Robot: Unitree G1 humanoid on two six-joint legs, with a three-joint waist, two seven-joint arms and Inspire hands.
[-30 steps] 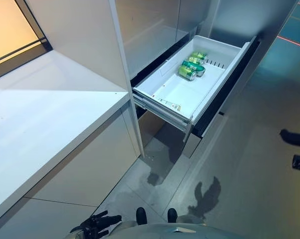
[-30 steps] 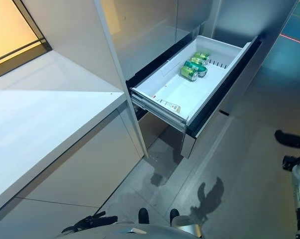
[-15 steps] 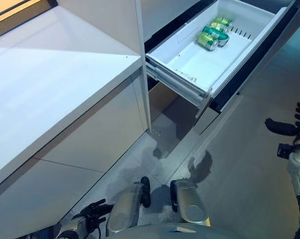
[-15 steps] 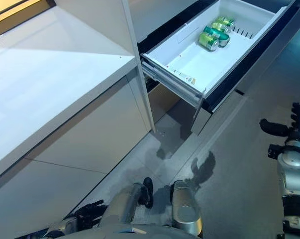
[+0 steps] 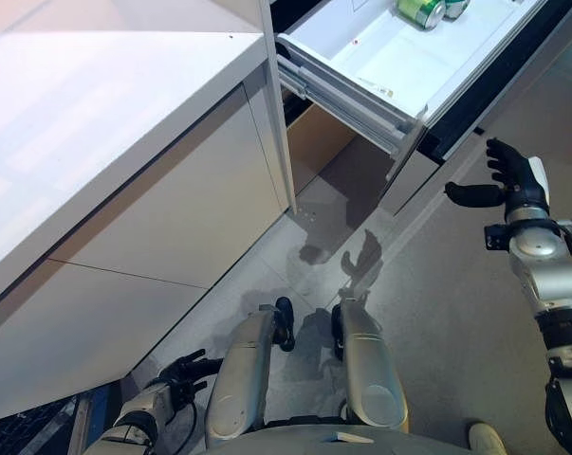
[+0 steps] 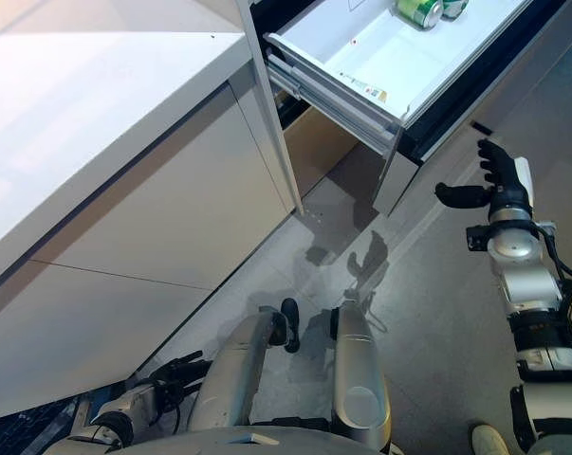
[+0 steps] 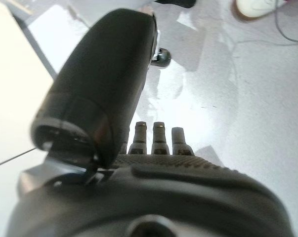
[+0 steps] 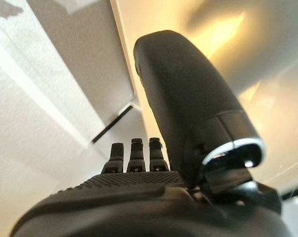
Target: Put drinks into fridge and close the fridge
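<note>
Item: fridge drawer (image 5: pixel 414 71), pulled open, cans (image 6: pixel 420 10) inside, above my right hand (image 6: pixel 499 190) fingers. Right fingers spread, empty. Left hand (image 5: pixel 183 372) low, relaxed, empty. I judge drawer rigid, heavy-sliding; push flat on front panel.

The drawer (image 5: pixel 399 66) at the top of the frame is plain white inside, with a dark, near-black front edge. The cans (image 5: pixel 421 9) in it are green with silvery ends. The counter (image 5: pixel 96 114) in the upper left is white, and the cabinet panels (image 5: pixel 162 275) under it are off-white. The floor (image 5: pixel 456 313) is a dull grey. Both hands, right hand (image 5: pixel 513 180) and left hand (image 5: pixel 186 372), are black, and the right one has a white strip along its edge.
</note>
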